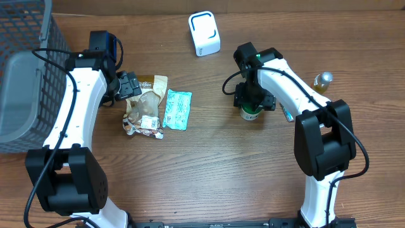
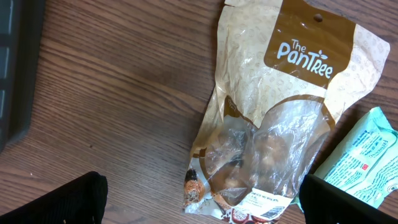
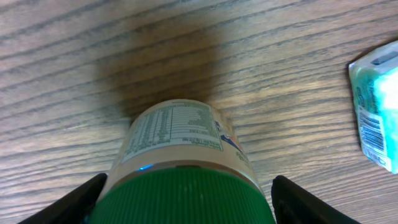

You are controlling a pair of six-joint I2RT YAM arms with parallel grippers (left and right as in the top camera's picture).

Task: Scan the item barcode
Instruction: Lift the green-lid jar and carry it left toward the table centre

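A bottle (image 1: 251, 113) with a green ribbed cap and a printed label (image 3: 180, 149) stands upright on the wooden table. My right gripper (image 3: 183, 199) is lowered over it, one finger on each side of the cap. The left finger is close against the cap and a small gap shows at the right finger, so the jaws stand open. My left gripper (image 2: 208, 202) hangs open over the lower end of a tan and clear "The PanTree" snack bag (image 2: 280, 112), which lies flat. A white box-shaped scanner (image 1: 204, 33) sits at the back centre.
A teal packet (image 1: 177, 109) lies right of the snack bag. Another teal packet (image 3: 376, 112) lies right of the bottle. A small silver-capped bottle (image 1: 323, 80) stands at the far right. A wire basket (image 1: 25, 38) fills the back left corner.
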